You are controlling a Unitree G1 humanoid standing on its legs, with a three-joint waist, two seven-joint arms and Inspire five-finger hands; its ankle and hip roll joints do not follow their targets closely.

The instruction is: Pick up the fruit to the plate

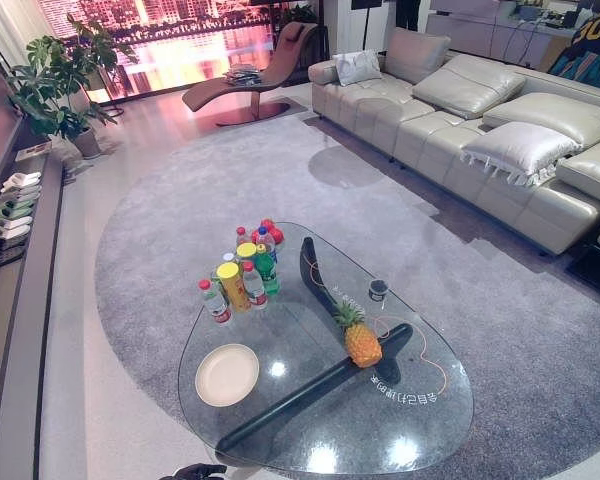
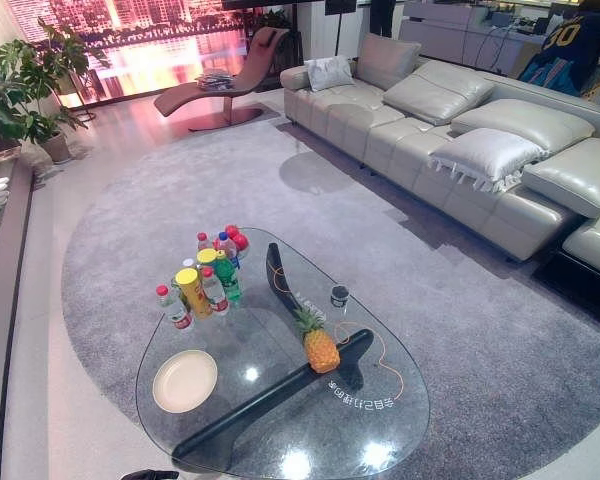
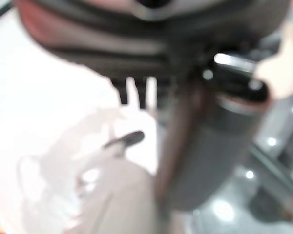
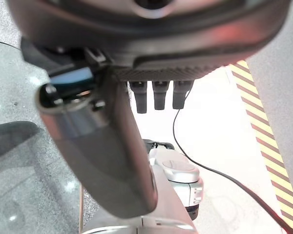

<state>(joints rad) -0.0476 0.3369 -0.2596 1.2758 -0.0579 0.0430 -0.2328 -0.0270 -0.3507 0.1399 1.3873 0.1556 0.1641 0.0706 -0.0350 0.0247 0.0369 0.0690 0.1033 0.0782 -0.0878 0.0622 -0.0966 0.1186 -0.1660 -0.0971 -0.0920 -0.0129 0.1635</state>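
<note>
**A:** What lay on the glass table (image 1: 310,440)?

**B:** A pineapple (image 1: 360,338) stood upright right of the table's middle, its leafy crown pointing toward the far end. A cream plate (image 1: 227,374) sat bare near the left edge, well apart from the fruit. The table's dark curved base (image 1: 310,385) showed through the glass between them.

**A:** Anything else on it?

**B:** A cluster of bottles (image 1: 260,262) and a yellow canister (image 1: 233,285) stood together at the far left part of the table. A small dark jar (image 1: 378,290) sat alone near the far right edge, beyond the pineapple.

**A:** Where were the robot's hands?

**B:** The left hand (image 1: 198,471) showed as a dark shape just below the table's near edge, touching nothing; whether its fingers were open or curled could not be told. In the right wrist view, the right hand (image 4: 156,92) hung with its fingers straight and relaxed, holding nothing, the table's edge beside it.

**A:** And the room around?

**B:** The table stood on a round grey rug (image 1: 520,330). A pale sectional sofa (image 1: 480,130) with cushions ran along the right, a lounge chair (image 1: 270,70) stood at the far end, and a potted plant (image 1: 60,90) stood at the far left.
</note>
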